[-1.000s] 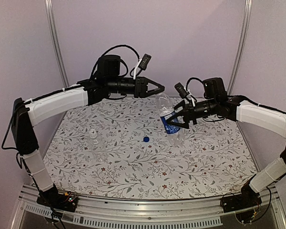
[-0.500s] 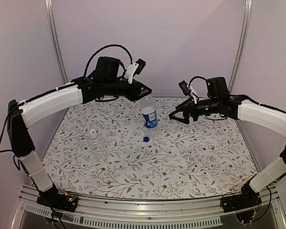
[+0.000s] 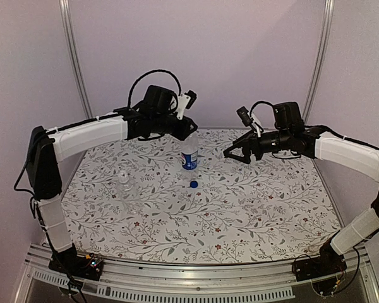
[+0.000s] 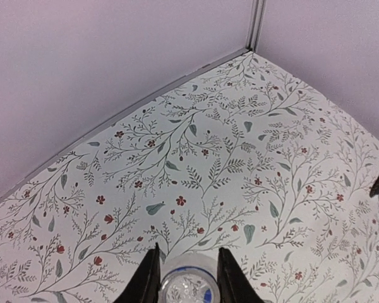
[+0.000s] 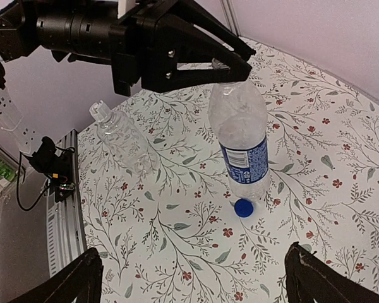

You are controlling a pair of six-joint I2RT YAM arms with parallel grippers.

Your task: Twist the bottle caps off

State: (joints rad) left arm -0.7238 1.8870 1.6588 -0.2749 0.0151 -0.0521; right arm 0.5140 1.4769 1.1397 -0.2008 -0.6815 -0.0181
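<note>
My left gripper (image 3: 189, 130) is shut on the neck of the taller bottle (image 3: 189, 155), which has a blue-and-white label and hangs upright with its base at the table. In the left wrist view its open mouth (image 4: 188, 288) sits between my fingers (image 4: 148, 279). The bright blue cap (image 3: 193, 184) lies loose on the table beside that bottle's foot (image 5: 243, 207). The shorter, unlabelled bottle (image 3: 126, 187) stands alone at the left, with a whitish cap (image 5: 101, 110) on it. My right gripper (image 3: 230, 153) hovers open to the right of the taller bottle, holding nothing.
A floral cloth (image 3: 252, 214) covers the table. Pale walls close off the back and sides, with a metal post (image 3: 72, 57) at each back corner. A metal rail (image 3: 196, 278) runs along the near edge.
The right gripper has let go of the taller bottle and drawn back to the right. The left gripper has carried the bottle left and down, from tilted to upright.
</note>
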